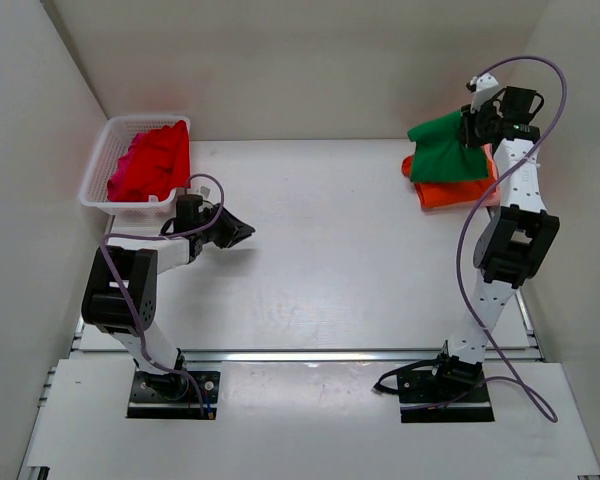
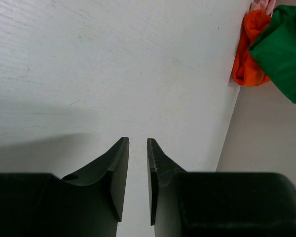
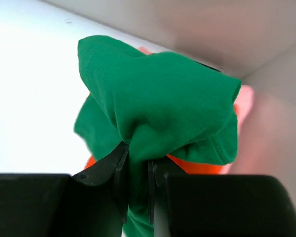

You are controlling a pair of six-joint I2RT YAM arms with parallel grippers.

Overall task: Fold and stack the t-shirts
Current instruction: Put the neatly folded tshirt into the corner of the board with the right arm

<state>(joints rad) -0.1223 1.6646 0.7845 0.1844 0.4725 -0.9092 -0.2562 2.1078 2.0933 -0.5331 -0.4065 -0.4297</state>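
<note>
Currently the right tool is clenched on a bunched fold of the green t-shirt. The cloth is lifted at the pinch and the rest drapes over the orange t-shirt at the far right of the tabletop. Left tool is drawn almost together, gripping nothing, near the basket holding the red and magenta t-shirts.

Risk: the pinch wads the cloth. If released like this, green probably lands crumpled, or a pull drags orange askew.
</note>
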